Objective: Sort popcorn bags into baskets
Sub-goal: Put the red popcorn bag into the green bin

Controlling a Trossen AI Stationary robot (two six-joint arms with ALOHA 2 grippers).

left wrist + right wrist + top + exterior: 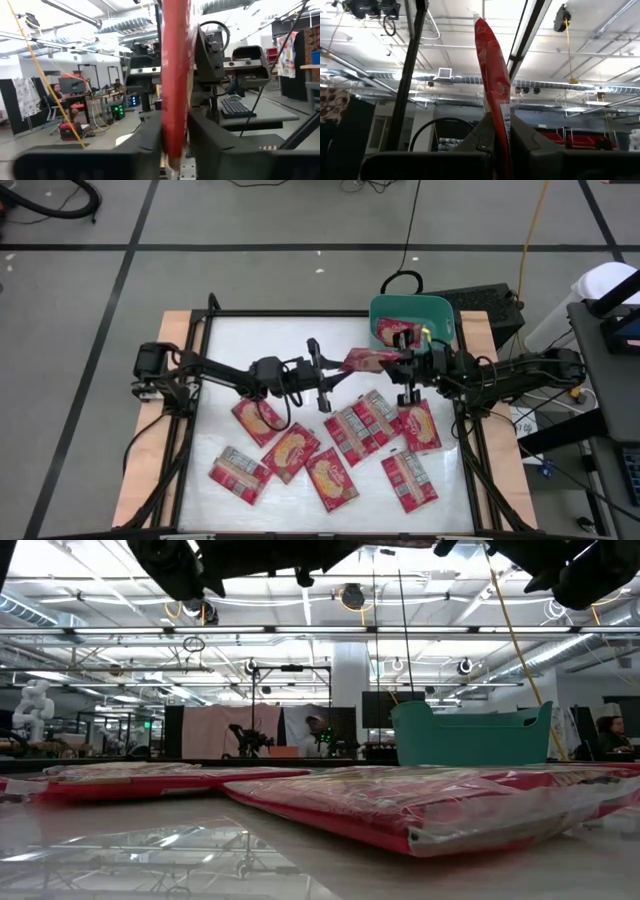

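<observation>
Red popcorn bag hangs in air between both arms, just beside teal basket at table's far right corner. Right gripper pinches one end of it; left gripper at other end, fingers flanking bag edge, apparently clamped though contact hard to confirm. Eight more bags lie flat on white table, well apart from basket. Bags look light, thin, floppy, film slippery: best pinched at sealed edge, since middle would sag or slide.
</observation>
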